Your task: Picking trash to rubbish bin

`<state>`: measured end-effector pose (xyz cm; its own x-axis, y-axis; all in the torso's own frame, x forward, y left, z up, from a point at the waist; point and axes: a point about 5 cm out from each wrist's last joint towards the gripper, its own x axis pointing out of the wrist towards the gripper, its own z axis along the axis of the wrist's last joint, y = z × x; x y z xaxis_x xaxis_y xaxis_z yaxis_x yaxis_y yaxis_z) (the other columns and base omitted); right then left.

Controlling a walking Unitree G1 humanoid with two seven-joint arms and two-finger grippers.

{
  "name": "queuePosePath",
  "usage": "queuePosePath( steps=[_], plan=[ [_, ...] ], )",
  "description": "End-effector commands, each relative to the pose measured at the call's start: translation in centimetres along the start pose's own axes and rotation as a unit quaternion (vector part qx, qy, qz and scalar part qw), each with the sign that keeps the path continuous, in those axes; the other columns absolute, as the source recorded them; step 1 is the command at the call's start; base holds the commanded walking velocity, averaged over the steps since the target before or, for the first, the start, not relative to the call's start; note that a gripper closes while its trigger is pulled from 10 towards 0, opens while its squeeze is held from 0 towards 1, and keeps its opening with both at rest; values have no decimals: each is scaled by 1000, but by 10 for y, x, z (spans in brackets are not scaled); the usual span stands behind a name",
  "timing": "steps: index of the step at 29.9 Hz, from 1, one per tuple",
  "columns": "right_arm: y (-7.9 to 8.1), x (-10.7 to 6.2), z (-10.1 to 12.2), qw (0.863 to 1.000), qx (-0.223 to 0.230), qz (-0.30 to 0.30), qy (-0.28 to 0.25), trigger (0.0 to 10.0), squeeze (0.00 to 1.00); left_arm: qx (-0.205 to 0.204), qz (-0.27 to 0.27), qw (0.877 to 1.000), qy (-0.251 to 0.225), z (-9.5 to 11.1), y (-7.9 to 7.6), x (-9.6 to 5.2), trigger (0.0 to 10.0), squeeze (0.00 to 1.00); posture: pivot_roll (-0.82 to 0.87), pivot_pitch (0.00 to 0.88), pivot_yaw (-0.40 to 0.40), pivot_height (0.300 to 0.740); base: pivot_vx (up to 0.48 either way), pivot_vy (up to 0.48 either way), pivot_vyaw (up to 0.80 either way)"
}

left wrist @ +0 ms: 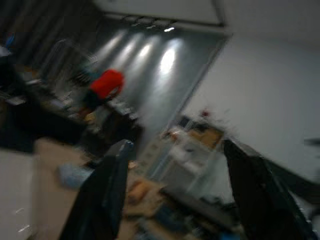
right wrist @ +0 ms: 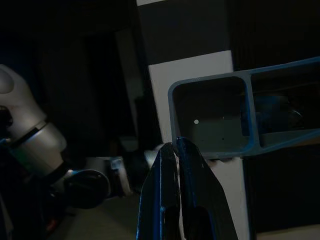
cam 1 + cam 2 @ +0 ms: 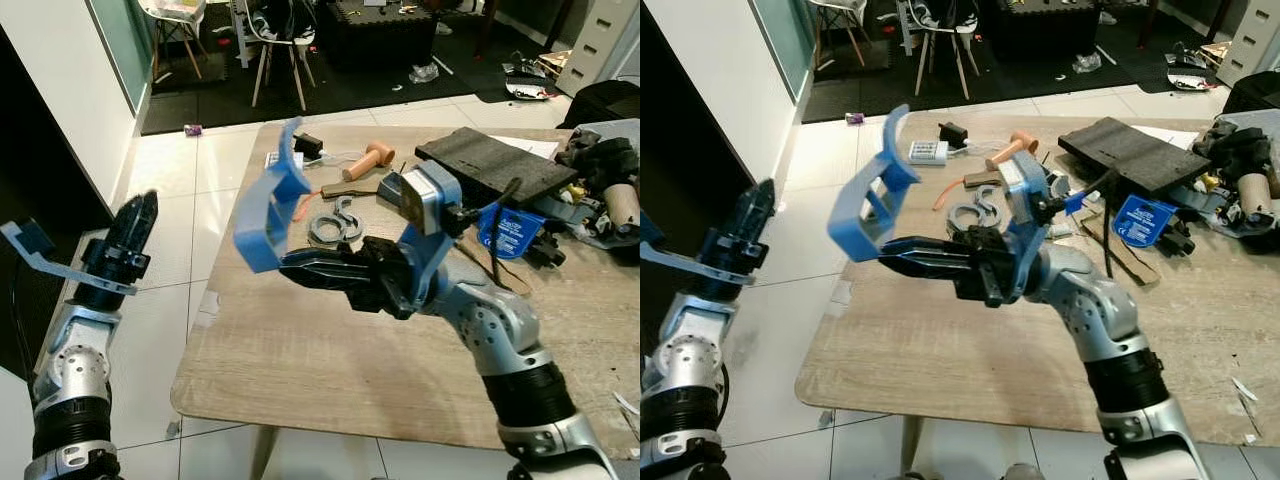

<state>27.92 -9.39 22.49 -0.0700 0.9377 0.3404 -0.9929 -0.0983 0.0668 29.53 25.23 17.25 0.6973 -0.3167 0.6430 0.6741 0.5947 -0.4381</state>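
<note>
One blue plastic frame (image 3: 268, 205) is pinched in your right hand (image 3: 292, 264), lifted off the desk (image 3: 300, 350) for binning; left hand (image 3: 135, 222) spread wide.

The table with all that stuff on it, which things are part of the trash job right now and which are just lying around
In the job:
- blue plastic frame, pinched in the right gripper
- left gripper, open, raised beside the table

Lying about:
- wooden mallet
- grey S-shaped hook
- black foam pad
- cardboard tube
</note>
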Motion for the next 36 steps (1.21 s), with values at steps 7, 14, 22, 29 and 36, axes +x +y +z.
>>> queuePosePath(
  steps=[7, 14, 22, 29, 36],
  plan=[
    [-7, -21, 20, 998, -36, -45, -16, 10000, 0, -28, -81, 996, -26, 21, -23, -4, 10000, 1000, -61, 57, 27, 740, 0, 0, 0],
    [-10, -26, 15, 996, -47, -71, 14, 10000, 0, -53, -138, 989, 19, 8, -46, 1, 10000, 1000, -62, 66, 31, 740, 0, 0, 0],
    [-12, -21, -8, 992, -42, -73, 96, 10000, 0, -40, -161, 977, 136, -22, -67, 15, 10000, 1000, -62, 68, 32, 740, 0, 0, 0],
    [-12, -25, -25, 980, -45, -79, 178, 10000, 0, 22, -147, 952, 267, -35, -69, 18, 10000, 0, -63, 71, 34, 740, 0, 0, 0],
    [-12, -32, -34, 964, -58, -82, 246, 10000, 0, 77, -92, 927, 355, -32, -53, 15, 10000, 0, -64, 70, 39, 740, 0, 0, 0]
  ],
)
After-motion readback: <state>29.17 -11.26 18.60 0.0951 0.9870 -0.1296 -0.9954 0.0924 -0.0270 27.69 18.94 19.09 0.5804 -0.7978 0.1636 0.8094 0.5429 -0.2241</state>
